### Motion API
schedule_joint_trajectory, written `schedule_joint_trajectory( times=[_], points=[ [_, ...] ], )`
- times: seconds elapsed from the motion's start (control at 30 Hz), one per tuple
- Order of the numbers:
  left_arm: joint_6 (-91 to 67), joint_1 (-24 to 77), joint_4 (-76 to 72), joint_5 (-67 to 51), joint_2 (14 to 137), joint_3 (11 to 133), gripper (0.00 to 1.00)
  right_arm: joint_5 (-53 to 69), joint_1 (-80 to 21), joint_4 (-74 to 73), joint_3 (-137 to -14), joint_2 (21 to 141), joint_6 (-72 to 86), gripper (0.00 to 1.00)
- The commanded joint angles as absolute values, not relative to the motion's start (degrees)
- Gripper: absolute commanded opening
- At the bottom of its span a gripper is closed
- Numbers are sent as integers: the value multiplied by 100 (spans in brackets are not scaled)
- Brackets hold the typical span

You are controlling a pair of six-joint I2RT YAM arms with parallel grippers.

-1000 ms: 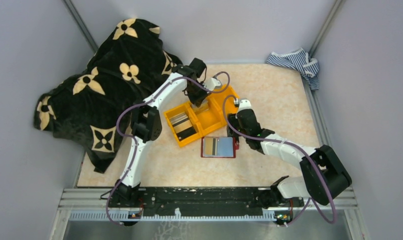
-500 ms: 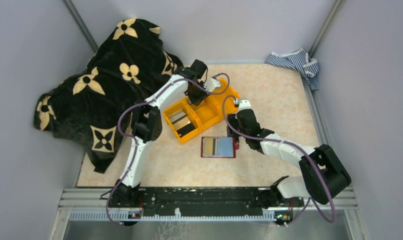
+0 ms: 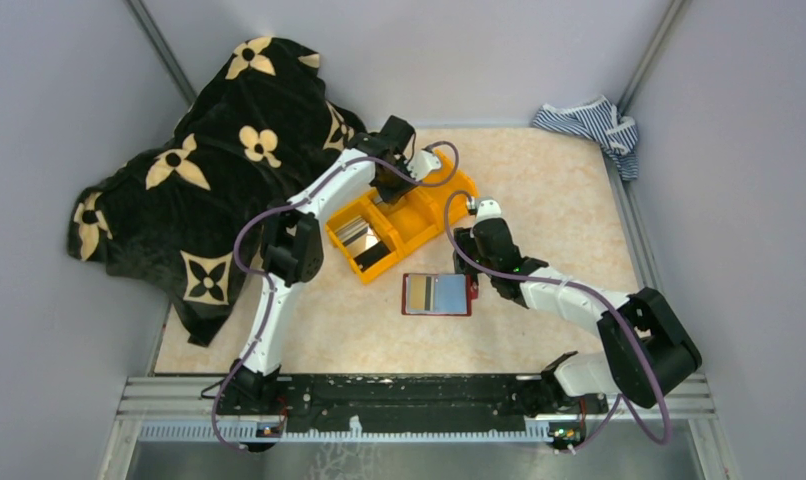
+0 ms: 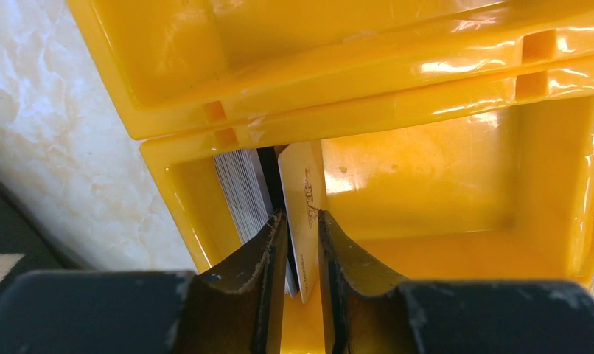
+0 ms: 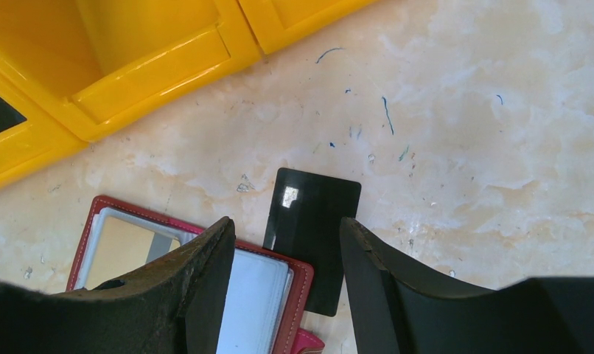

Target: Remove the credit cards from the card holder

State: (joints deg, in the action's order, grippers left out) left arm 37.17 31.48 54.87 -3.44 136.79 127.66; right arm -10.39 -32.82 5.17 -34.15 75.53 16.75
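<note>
The card holder (image 5: 261, 295) is partly hidden behind the right end effector (image 5: 285, 225).

glossy plastic bin (image 4: 427, 74), shiny dark card (image 5: 312, 221), velvety blanket (image 3: 179, 150).

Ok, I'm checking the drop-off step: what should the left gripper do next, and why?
Probably lift straight up out of the orange bin. The left gripper stands slightly parted around the beige card, which leans inside the compartment beside the stacked cards, so it looks released; a vertical rise should avoid dragging it.
</note>
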Motion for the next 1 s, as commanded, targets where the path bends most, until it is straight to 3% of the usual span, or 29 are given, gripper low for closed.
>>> schedule_joint_trajectory(
  times=[0.0,0.6,0.97],
  points=[
    [3759,3138,5266,14,13387,12757,28,-1002,-3248,879,-3382,7585,1740,55],
    [3801,3028,4574,1013,13131,12372,28,-855,-3244,957,-3375,7712,1775,55],
    [3641,3007,3733,886,12462,11809,28,-831,-3249,992,-3362,7727,1808,55]
  ],
)
